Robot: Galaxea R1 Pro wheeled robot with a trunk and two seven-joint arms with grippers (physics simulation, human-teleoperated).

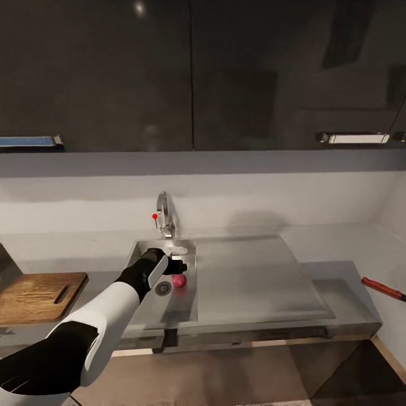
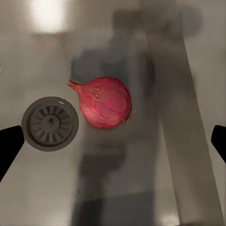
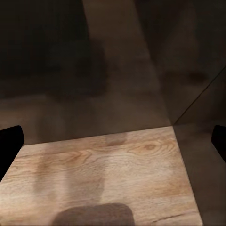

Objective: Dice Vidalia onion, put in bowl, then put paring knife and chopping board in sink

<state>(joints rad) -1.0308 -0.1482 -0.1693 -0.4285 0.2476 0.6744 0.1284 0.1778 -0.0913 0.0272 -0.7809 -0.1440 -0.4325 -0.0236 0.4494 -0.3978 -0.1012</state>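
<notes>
paring knife (image 1: 383, 288) blade cut off at frame edge, chopping board (image 1: 38, 295) cropped at left

Glossy dark upper cabinets (image 1: 192, 73) with pale bar handles (image 1: 354, 137) are mounted above a plain white back wall (image 1: 270, 200), a ceiling light is reflected in one door, and brown wood-look flooring (image 1: 237, 375) is seen below.

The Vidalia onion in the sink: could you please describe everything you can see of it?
The Vidalia onion is a small pinkish-red bulb with fine streaks and a short pointed tip. It lies whole on its side on the grey sink floor, beside the round drain, apart from it. The left gripper hovers above, open, not touching.
</notes>
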